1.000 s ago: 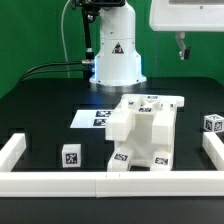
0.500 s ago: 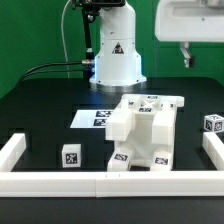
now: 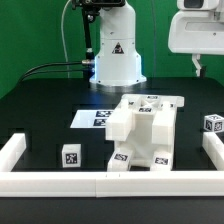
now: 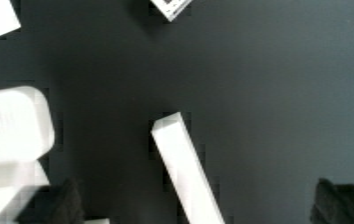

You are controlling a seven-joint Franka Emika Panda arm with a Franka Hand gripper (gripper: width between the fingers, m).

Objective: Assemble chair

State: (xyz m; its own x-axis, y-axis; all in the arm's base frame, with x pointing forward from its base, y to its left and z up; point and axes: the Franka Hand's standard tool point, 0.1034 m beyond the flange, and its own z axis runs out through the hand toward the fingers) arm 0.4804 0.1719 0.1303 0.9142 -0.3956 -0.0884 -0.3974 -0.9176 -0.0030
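Observation:
The partly built white chair (image 3: 143, 133) stands in the middle of the black table, with tags on its blocky parts. One loose tagged part (image 3: 70, 156) lies toward the exterior view's left and another (image 3: 212, 124) toward its right. My gripper (image 3: 198, 66) hangs high at the exterior view's upper right, well above and clear of the chair. In the wrist view my gripper (image 4: 200, 205) is open and empty, with its dark fingers (image 4: 49, 205) wide apart. A rounded white part (image 4: 10, 130) and a tag corner (image 4: 170, 8) show below it.
The marker board (image 3: 92, 117) lies flat behind the chair, in front of the arm's base (image 3: 116, 62). A long white border rail (image 3: 100, 181) runs along the front and both sides. A stretch of it (image 4: 188, 165) shows in the wrist view.
My gripper has moved toward the exterior view's right and a little lower in the picture. The chair and loose parts have not moved.

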